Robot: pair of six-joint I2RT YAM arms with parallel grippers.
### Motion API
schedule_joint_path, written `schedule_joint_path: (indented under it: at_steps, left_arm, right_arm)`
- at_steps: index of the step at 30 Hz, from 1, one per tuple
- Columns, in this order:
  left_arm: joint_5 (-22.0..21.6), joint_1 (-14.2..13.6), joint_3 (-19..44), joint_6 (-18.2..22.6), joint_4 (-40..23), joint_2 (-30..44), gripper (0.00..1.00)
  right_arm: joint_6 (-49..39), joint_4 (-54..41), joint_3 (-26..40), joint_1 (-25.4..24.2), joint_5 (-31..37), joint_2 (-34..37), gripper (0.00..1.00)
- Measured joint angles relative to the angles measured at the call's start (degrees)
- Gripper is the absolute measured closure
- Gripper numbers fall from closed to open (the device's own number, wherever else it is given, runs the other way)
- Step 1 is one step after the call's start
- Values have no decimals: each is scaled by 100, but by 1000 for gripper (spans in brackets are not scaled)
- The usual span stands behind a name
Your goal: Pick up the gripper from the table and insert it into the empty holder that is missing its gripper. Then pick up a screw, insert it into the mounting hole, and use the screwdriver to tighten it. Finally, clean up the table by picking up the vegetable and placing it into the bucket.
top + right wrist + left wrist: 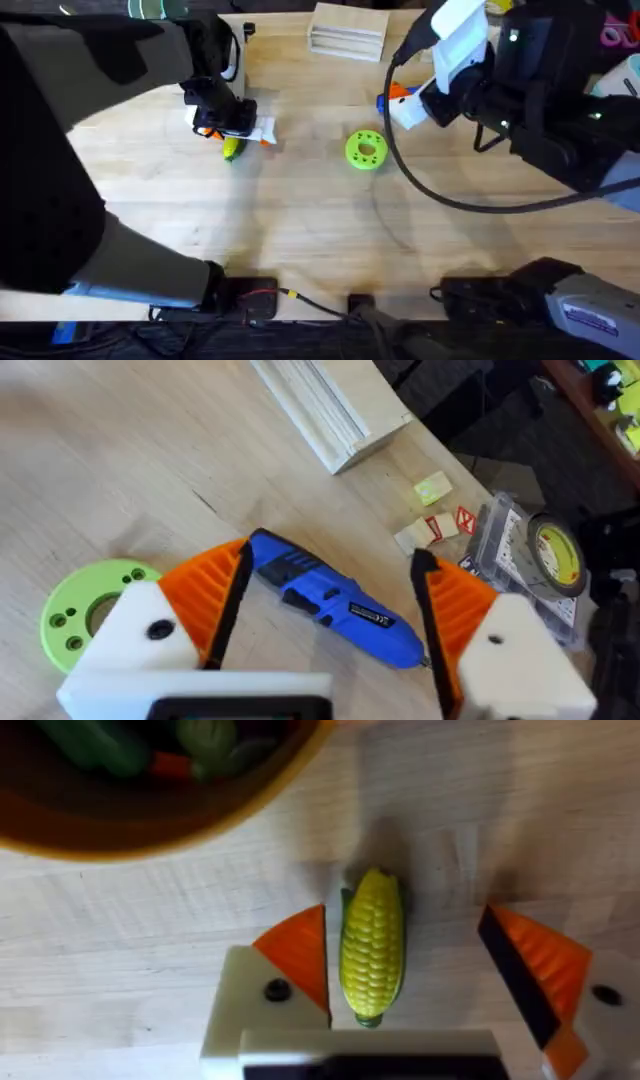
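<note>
We see our left gripper (pixel 405 970) spread wide around the small yellow toy corn vegetable (pixel 371 945), whose long axis runs parallel to the orange pads (pixel 300 955).

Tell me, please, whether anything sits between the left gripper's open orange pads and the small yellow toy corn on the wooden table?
Nothing visible does. The yellow toy corn lies bare between the left gripper's open orange pads, closer to one pad.

We see the corn (pixel 372 944) lying on the table (pixel 300 215) between the left gripper's (pixel 420 965) fingers, just beside the bucket (pixel 150 825); the disc (pixel 365 149) sits well right.
</note>
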Motion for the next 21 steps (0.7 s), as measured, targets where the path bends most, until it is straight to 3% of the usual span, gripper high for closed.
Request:
schedule_joint_path:
  at_steps: [10,11,12,21]
  left_arm:
    - [31,-5,0,106,-5,70,159]
    - [28,-7,0,112,-8,68,219]
    - [20,-7,0,138,-15,68,429]
    - [28,-13,2,157,-23,62,970]
  right_arm:
    - [2,0,0,0,2,0,10]
    - [3,0,0,0,2,0,10]
    - [4,0,0,0,2,0,10]
    - [18,0,0,0,2,0,9]
